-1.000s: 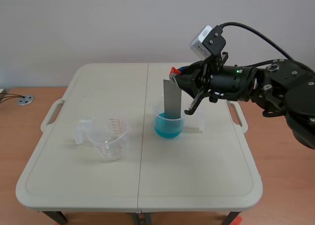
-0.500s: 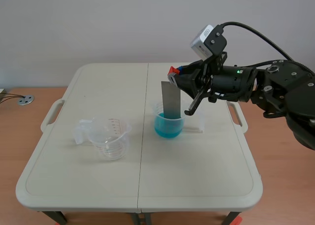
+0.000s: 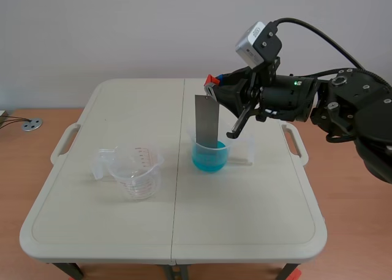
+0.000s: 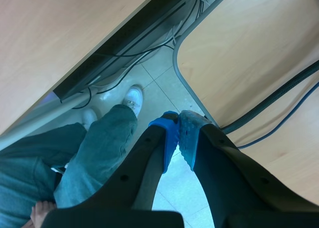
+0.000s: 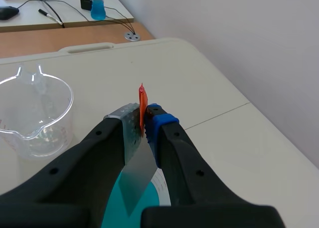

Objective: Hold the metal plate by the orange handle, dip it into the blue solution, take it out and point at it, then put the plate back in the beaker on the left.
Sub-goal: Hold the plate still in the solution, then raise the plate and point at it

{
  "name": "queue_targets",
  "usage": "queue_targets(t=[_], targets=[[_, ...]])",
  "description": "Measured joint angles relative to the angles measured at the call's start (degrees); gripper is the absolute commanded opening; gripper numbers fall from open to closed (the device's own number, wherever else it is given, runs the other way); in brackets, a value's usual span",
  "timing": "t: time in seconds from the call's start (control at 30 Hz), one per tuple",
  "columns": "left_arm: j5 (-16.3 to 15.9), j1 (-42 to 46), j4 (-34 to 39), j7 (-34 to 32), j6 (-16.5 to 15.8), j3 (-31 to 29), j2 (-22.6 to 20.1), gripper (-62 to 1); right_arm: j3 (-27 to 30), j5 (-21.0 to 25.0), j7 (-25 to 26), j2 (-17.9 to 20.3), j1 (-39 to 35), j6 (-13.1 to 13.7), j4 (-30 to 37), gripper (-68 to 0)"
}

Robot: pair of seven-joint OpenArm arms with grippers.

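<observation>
Hanging from right pincer (image 3: 214, 87), metal plate (image 3: 206, 121), edge perhaps touching blue solution (image 3: 208, 160)

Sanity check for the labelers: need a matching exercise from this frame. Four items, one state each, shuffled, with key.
Items
1. metal plate
2. left gripper
3. left-hand beaker
4. right-hand beaker

States
A. clear, with red scale marks
B. shut on nothing
C. holds blue liquid
D. hangs upright from the right gripper

Pairs: 1-D, 2-B, 3-A, 4-C
</observation>
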Motion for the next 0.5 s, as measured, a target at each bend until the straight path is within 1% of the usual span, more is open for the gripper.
queue_targets(t=[0.1,0.27,0.4,0.5], targets=[[0.0,0.0,0.0,0.0,0.0,0.0,0.0,-58.2,0.0,0.0,0.0,0.3,0.0,1.9,1.3,-66.0],[0.0,0.0,0.0,0.0,0.0,0.0,0.0,-58.2,1.6,0.0,-0.3,0.7,0.0,1.9,3.9,-66.0],[0.0,0.0,0.0,0.0,0.0,0.0,0.0,-58.2,3.5,0.0,-2.0,1.1,0.0,3.0,5.7,-66.0],[0.0,0.0,0.0,0.0,0.0,0.0,0.0,-58.2,3.8,0.0,-3.1,1.1,0.0,3.0,7.6,-66.0]])
